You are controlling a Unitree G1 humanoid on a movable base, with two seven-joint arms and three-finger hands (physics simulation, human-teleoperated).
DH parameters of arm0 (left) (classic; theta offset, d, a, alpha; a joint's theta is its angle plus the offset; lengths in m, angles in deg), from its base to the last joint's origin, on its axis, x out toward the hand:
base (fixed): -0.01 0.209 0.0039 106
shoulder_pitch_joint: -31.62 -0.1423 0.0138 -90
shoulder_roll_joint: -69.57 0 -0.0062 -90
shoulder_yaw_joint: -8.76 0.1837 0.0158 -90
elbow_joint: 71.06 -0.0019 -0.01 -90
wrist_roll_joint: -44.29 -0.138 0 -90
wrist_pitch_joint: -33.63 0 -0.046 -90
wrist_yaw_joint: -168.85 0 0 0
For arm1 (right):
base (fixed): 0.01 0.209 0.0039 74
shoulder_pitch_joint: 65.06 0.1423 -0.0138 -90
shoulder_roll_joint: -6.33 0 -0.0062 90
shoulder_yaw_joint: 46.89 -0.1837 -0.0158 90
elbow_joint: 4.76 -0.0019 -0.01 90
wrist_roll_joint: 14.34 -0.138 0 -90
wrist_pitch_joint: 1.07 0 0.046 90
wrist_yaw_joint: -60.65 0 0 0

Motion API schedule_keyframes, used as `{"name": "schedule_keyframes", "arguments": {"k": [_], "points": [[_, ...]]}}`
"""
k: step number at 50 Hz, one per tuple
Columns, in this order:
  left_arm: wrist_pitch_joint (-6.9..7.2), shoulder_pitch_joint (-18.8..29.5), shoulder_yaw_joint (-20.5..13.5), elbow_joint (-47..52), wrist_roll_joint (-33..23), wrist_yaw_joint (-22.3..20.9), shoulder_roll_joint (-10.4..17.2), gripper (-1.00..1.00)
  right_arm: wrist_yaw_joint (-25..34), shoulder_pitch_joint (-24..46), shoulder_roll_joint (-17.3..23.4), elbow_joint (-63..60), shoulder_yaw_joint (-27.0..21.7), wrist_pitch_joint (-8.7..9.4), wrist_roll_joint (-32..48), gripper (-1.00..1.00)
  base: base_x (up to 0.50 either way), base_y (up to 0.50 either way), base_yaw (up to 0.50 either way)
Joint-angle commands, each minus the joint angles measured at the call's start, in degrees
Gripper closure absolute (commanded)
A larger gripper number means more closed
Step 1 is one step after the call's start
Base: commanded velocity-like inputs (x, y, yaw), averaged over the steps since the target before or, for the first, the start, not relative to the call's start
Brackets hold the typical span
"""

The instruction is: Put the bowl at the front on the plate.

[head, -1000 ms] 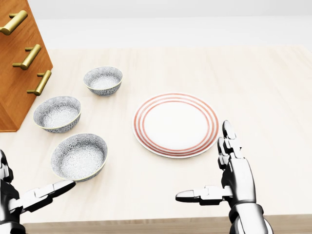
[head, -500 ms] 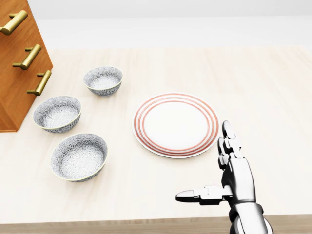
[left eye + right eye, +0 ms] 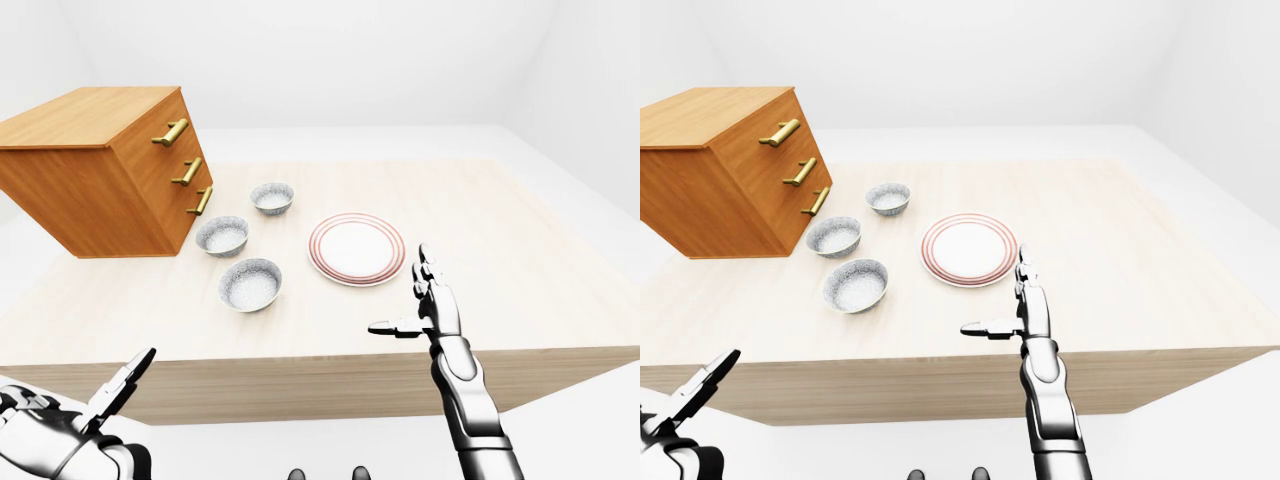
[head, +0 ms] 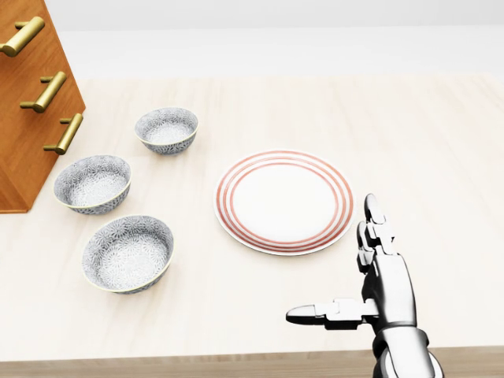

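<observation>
Three grey patterned bowls stand in a row at the left of the head view. The lowest bowl (image 4: 127, 253) is nearest the table's bottom edge. To its right lies a white plate (image 4: 283, 201) with red rings, nothing on it. My right hand (image 4: 331, 260) hovers open below and right of the plate, fingers (image 4: 372, 216) pointing up and thumb out to the left, holding nothing. My left hand (image 3: 118, 388) shows only in the eye views, low at bottom left beneath the table's edge, fingers stretched out and open, far from the bowl.
The two other bowls (image 4: 92, 183) (image 4: 166, 128) sit above the lowest one. A wooden chest of drawers (image 4: 31, 102) with brass handles stands on the table at the left, close to the bowls. The table's near edge (image 4: 236, 358) runs along the bottom.
My left hand has dropped out of the head view's bottom left, away from the lowest bowl. The right hand has shifted slightly right. Bowls and plate have not moved.
</observation>
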Motion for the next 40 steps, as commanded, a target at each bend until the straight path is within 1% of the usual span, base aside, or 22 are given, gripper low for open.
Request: {"name": "schedule_keyframes", "arguments": {"k": [1,19,20,21,27,28,29,32,36,40], "points": [[0.00,-0.30,-0.31,0.04,0.09,-0.45,-0.29,-1.00,-0.29,-0.09,-0.02,-0.42,0.01,0.50,0.23,-1.00,0.00,0.00,0.00],[0.00,-0.06,-0.18,-1.03,-0.16,-0.48,-0.05,-1.00,-0.27,-0.37,-0.02,-1.30,0.38,0.42,1.00,-1.00,0.00,0.00,0.00],[0.00,0.08,-0.07,-1.20,-0.28,-0.37,0.19,-1.00,-0.32,-0.32,0.01,-0.75,0.33,-0.05,1.20,-1.00,0.00,0.00,0.00],[0.00,0.10,0.04,-1.48,-0.35,-0.43,0.22,-1.00,-0.37,-0.40,-0.05,-1.26,0.49,0.44,1.40,-1.00,0.00,0.00,0.00],[0.00,0.08,0.18,-1.63,-0.37,-0.47,0.25,-1.00,-0.09,-0.42,-0.07,-1.68,0.61,0.64,1.76,-1.00,0.00,0.00,0.00],[0.00,0.05,0.20,-1.71,-0.45,-0.40,0.25,-1.00,0.07,-0.50,-0.10,-1.88,0.64,0.55,1.66,-1.00,0.00,0.00,0.00],[0.00,0.09,-0.18,-0.90,0.11,0.17,0.06,-1.00,0.77,-0.75,0.07,-2.38,1.12,-0.46,2.05,-1.00,0.00,0.00,0.00],[0.00,0.52,0.03,-2.33,0.07,0.35,0.38,-1.00,0.68,-0.94,-0.16,-2.70,0.99,-0.35,2.14,-1.00,0.00,0.00,0.00],[0.00,0.43,0.21,-2.21,-0.04,0.46,0.47,-1.00,0.99,-1.12,-0.14,-2.61,0.94,-1.19,2.19,-1.00,0.00,0.00,0.00],[0.00,0.41,0.36,-2.07,-0.08,0.66,0.59,-1.00,0.87,-0.84,-0.14,-1.96,0.69,-1.27,2.06,-1.00,0.00,0.00,0.00]]}}
